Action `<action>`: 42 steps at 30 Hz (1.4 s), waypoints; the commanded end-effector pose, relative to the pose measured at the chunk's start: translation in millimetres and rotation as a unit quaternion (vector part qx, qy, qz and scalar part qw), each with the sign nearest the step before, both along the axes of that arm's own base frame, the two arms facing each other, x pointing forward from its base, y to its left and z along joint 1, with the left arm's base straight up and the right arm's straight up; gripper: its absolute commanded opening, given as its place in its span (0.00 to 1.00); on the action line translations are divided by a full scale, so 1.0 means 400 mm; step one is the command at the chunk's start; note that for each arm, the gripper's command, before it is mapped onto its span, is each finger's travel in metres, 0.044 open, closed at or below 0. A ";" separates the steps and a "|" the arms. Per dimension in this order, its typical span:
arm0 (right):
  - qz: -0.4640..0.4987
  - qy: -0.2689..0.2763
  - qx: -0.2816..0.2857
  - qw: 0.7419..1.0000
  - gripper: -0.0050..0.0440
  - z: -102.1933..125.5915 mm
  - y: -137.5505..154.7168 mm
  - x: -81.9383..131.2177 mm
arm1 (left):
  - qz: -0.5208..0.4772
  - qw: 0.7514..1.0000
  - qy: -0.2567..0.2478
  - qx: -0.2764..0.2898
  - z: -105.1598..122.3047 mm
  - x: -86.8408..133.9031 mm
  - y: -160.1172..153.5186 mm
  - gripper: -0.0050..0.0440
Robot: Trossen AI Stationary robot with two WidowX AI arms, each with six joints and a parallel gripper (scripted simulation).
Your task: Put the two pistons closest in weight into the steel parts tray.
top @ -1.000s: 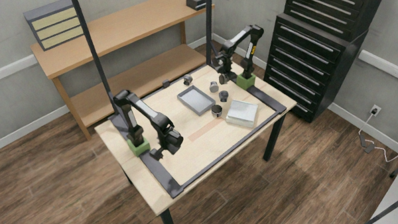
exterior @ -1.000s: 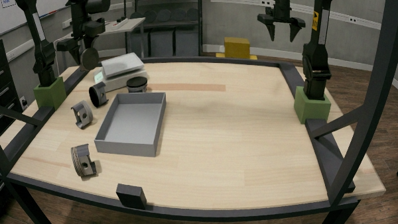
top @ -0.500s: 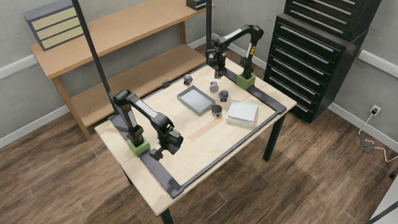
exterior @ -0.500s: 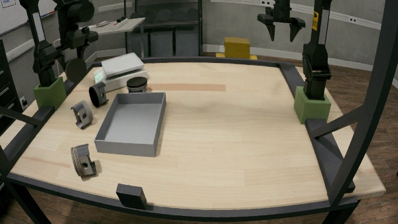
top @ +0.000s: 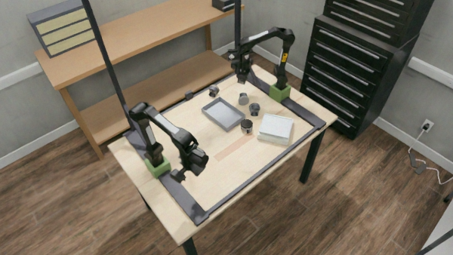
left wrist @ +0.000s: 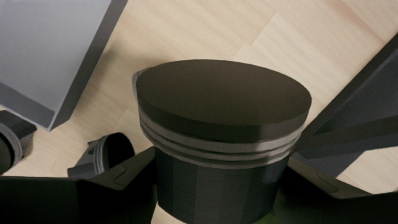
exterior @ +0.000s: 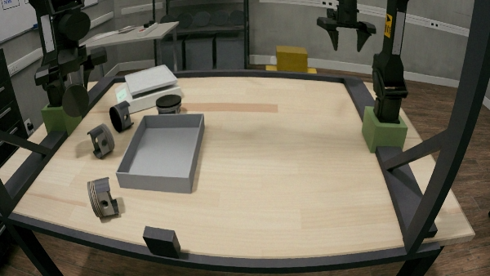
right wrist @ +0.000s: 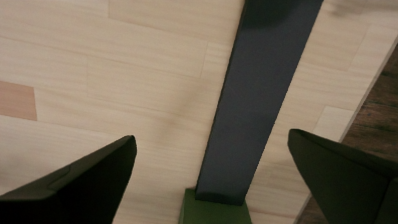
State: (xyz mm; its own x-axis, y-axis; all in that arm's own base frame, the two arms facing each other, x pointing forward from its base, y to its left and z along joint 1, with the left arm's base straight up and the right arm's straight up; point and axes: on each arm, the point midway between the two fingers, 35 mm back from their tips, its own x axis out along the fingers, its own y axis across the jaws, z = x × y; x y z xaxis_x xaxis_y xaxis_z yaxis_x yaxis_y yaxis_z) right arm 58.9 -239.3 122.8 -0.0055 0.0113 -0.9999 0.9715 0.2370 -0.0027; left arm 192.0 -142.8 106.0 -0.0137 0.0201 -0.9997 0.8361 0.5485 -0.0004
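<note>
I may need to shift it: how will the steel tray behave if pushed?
The tray should stay stiff, given its straight, joined walls. Sitting flat, broad and low, it will probably slide rather than tip or roll.

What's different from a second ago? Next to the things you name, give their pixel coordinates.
Left hand (top: 243, 72) (exterior: 73, 79) (left wrist: 220, 175) carried its gripped piston (top: 241, 80) (exterior: 75, 100) (left wrist: 220, 115) away from the scale (top: 275, 126) (exterior: 151, 80), down and left in the exterior view. No visible grab or release. Unchanged: right hand (top: 188, 176) (exterior: 348, 46) (right wrist: 212, 137), tray (top: 211, 117) (exterior: 155, 183) (left wrist: 82, 75), scale, four table pistons.
</note>
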 end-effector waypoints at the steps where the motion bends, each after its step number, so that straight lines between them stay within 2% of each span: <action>1: 0.003 -0.005 -0.016 1.000 0.92 0.021 -0.013 0.006 | -0.005 1.000 -0.018 -0.015 0.027 0.011 -0.067 0.43; 26: 0.003 -0.005 -0.016 1.000 0.92 0.021 -0.013 0.006 | -0.005 1.000 -0.015 -0.016 0.028 -0.026 -0.353 0.43; 29: 0.003 -0.005 -0.016 1.000 0.92 0.021 -0.013 0.006 | -0.006 1.000 -0.015 -0.017 0.028 -0.027 -0.358 0.43; 42: 0.003 -0.005 -0.016 1.000 0.92 0.021 -0.013 0.006 | -0.179 0.983 -0.039 0.010 0.035 -0.026 -0.357 0.43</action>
State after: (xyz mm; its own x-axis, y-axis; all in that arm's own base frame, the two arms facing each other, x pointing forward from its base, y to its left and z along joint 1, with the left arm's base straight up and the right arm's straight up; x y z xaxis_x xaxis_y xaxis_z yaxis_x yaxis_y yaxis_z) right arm 58.9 -239.3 122.8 -0.0055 0.0113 -0.9999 0.9715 0.2370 -0.0027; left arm 179.5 -278.4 105.9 0.0343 0.0608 -0.9976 0.9503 0.3072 0.0514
